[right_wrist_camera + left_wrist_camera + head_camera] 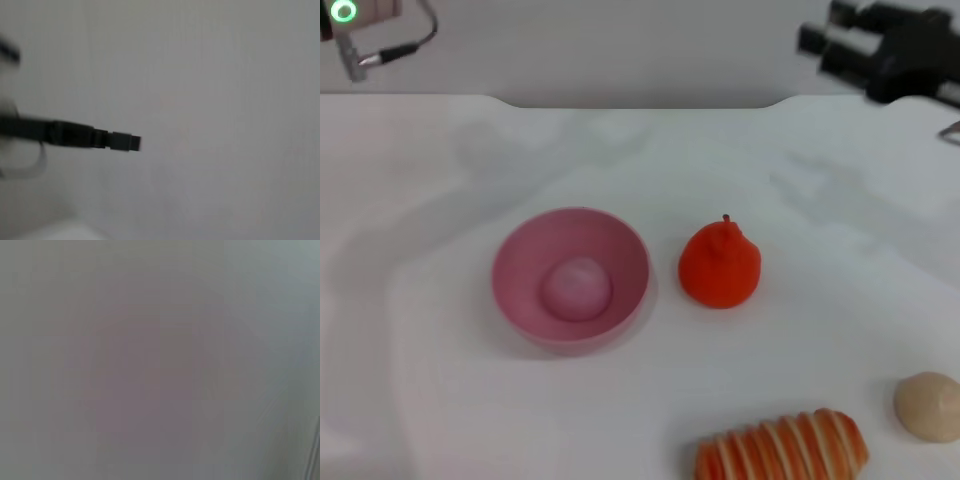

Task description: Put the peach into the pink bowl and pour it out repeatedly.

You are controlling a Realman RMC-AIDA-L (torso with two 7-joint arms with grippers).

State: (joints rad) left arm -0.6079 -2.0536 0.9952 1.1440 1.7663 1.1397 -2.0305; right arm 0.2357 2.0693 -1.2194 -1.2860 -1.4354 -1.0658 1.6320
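Here, one peach (577, 287) inside one pink bowl (520, 255), one orange-red fruit (720, 264) beside

Looks like a robot lab / test bench, not a home. Plain white tabletop (440, 400) w/ bare grey wall behind. Props are toys: glossy pink plastic bowl (520, 260), w/ orange-red pear-shaped toy fruit (720, 265) just right of the bowl, striped orange-white bread toy (780, 448) nearer the camera.
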